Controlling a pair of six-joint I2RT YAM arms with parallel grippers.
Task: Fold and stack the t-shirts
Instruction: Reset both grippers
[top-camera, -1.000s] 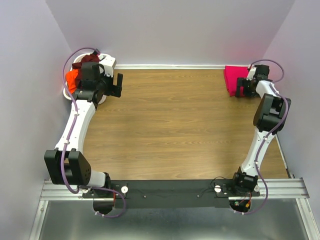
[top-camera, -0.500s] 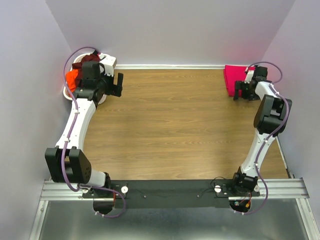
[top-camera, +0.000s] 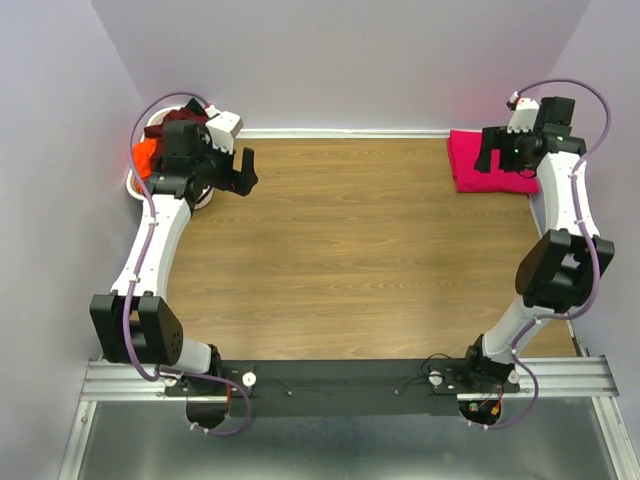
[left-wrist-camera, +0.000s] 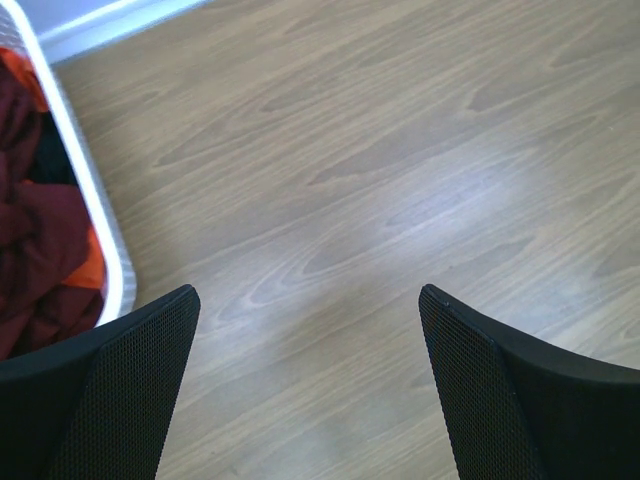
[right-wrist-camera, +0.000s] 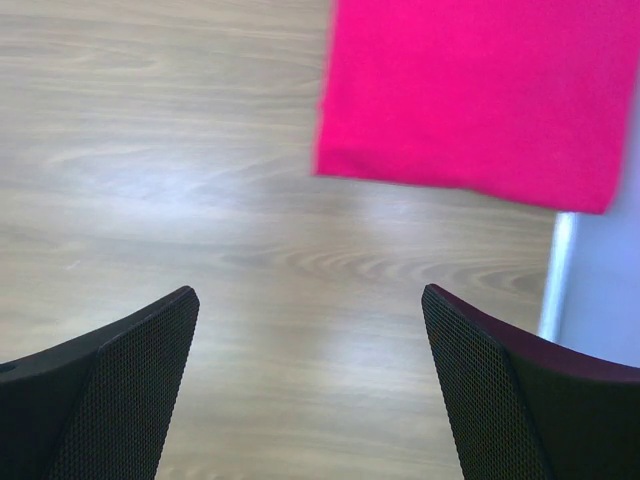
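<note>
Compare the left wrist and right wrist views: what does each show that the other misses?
Left wrist only: the white oval basket, with a dark maroon cloth t-shirt and an orange one bunched inside. Right wrist only: the bright pinkish-red t-shirt, folded flat. Both: the wood-grain tabletop and that arm's own black jaws spread open with nothing between them.

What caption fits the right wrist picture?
Open right gripper over the wooden table, near a folded pinkish-red t-shirt.
</note>
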